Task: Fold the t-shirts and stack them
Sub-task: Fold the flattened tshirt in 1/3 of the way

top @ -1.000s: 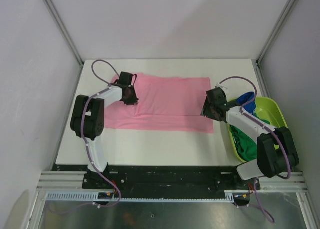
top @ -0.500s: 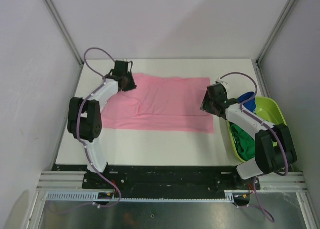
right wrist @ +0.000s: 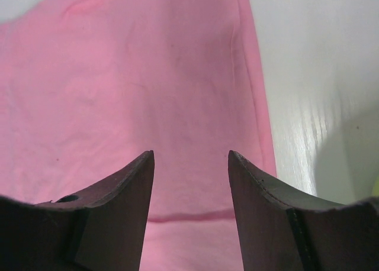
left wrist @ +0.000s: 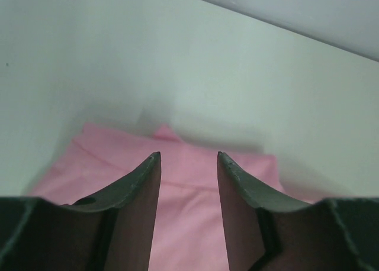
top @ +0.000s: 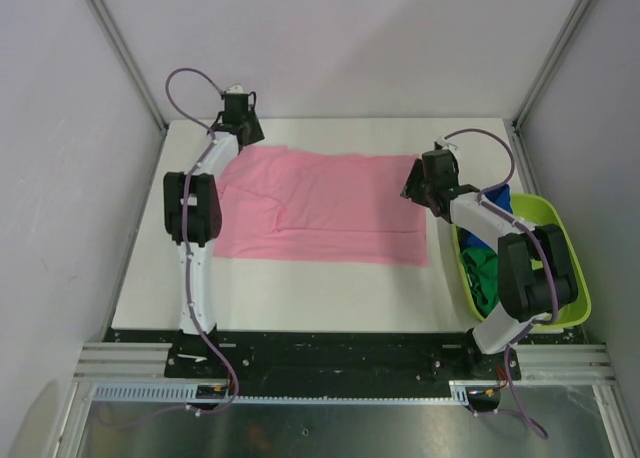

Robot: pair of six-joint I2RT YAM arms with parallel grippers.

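Since a second ago the left tool [top: 246, 133] has swung from the pink t-shirt's [top: 330, 208] left part out to its far-left corner, with the arm now stretched long toward the far wall. The right tool [top: 415, 186] has crept a little farther along the shirt's right edge.

Both tools are released. In the left wrist view the fingers [left wrist: 133, 188] stand apart with nothing between them, above the shirt's far edge where it meets the bare white table [top: 300, 288]. In the right wrist view the fingers [right wrist: 260, 194] are likewise spread, just inside the shirt's right edge.

The pink t-shirt lies spread flat across the middle of the table. At the right stands a lime-green tub [top: 570, 278], holding a dark green t-shirt [top: 485, 278] and a royal blue t-shirt [top: 497, 200], with the right arm reaching over it.
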